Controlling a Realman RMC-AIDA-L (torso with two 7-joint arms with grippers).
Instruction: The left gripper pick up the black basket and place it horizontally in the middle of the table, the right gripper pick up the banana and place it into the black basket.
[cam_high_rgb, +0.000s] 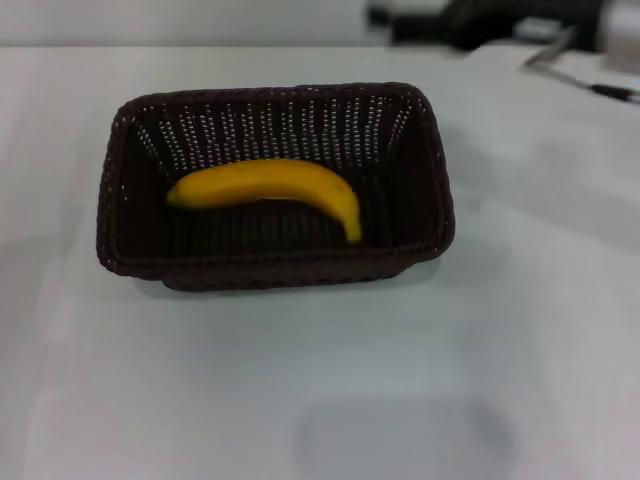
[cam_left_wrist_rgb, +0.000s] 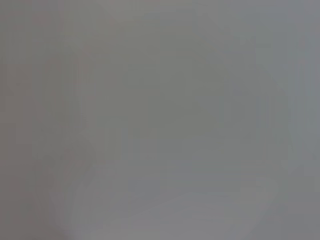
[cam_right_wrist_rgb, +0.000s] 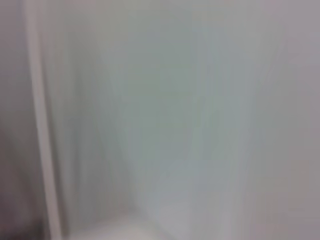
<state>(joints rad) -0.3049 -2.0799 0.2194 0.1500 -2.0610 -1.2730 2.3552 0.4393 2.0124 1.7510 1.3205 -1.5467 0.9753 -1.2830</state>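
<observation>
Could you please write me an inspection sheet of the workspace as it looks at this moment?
Surface: white table, plain and smooth around the basket.
Job's things: black basket stands lengthwise across the middle of the table; banana lies inside it on the bottom, curved, its tip toward the robot's right.
Clutter: nothing seen on the table near the basket.
Grippers: only the right one appears in the head view, partly and blurred; both wrist views show only a blank pale surface.
Cables: a thin dark line crosses the far right corner, possibly a cable; cannot tell.
Surroundings: the dark blur at the far right edge is my own right arm, moving.
</observation>
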